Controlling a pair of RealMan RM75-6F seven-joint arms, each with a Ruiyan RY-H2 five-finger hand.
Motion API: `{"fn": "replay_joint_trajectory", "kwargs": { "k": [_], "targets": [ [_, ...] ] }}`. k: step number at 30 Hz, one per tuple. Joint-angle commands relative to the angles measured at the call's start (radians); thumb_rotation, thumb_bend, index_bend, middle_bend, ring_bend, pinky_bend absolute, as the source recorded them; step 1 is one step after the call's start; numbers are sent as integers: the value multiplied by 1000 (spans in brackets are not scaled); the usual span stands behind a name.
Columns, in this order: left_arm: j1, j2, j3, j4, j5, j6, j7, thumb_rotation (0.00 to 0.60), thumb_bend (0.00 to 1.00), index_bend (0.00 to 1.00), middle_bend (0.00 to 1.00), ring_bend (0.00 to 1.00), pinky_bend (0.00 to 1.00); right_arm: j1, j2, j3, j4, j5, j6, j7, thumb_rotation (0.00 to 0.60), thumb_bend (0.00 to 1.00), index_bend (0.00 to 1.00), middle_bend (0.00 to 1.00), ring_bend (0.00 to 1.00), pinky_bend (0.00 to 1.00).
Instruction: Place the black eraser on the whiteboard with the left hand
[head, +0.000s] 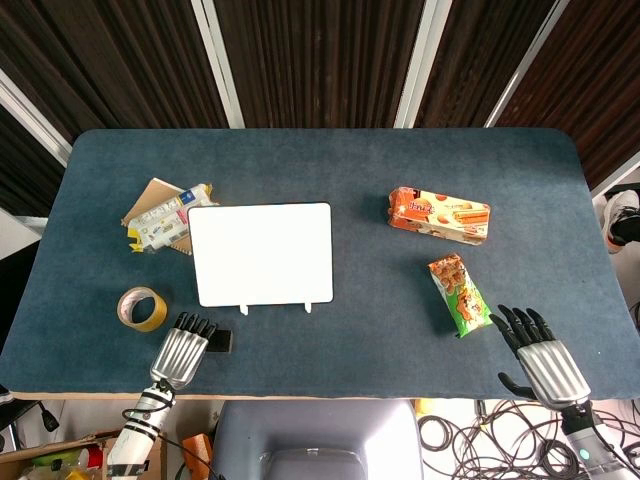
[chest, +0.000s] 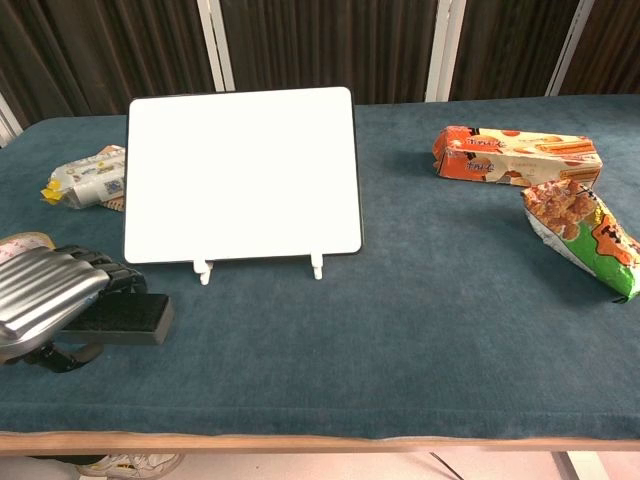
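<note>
The left hand (chest: 45, 295) sits low at the near left corner of the table (head: 360, 180), its silver back turned up and its dark fingers (head: 195, 325) curled down over the near end of the black eraser (chest: 125, 318); whether they actually grip it I cannot tell, since the hand's back hides the contact. The eraser lies flat on the blue cloth, just in front of the whiteboard's left foot and apart from it. The whiteboard (chest: 243, 173) stands propped on two small white feet, its face blank, tilted back toward the far side. Just left of the hand is a roll of brown packing tape (head: 139, 307), lying flat. Behind the board's left edge a wrapped snack pack (head: 170, 216) rests on a piece of brown card (head: 148, 196). Across the table, the right hand (head: 543, 360) hangs at the near right edge, fingers spread apart and holding nothing. Just beside its fingertips lies a green and orange snack bag (head: 458, 294), and farther back an orange biscuit box (head: 439, 215) lies on its side.
</note>
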Motion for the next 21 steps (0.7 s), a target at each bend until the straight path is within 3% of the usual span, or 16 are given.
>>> {"fn": "replay_joint_trajectory", "kwargs": {
  "k": [1,7,13,17,21],
  "targets": [
    [-2,-7,-3,14,3,5,-12,600,337,404,432,295,222,0,0,2,0,2,-3,1,600,204,0,0,0,0],
    [-5,-21,-4,42,21,24,-29,600,345,553,605,390,241,-2,2,7,0,3,-6,2,600,203,0,0,0,0],
    [7,-7,-22,38,129,146,-123,600,403,695,772,538,375,-5,5,10,-1,2,-8,7,600,204,0,0,0,0],
    [-2,-6,-77,34,228,264,-239,600,513,758,853,614,502,-7,7,11,-2,-2,-5,10,600,204,0,0,0,0],
    [-55,-61,-149,94,284,312,-309,600,540,766,879,665,602,-6,7,13,-2,-1,-10,12,600,204,0,0,0,0]
  ]
}}
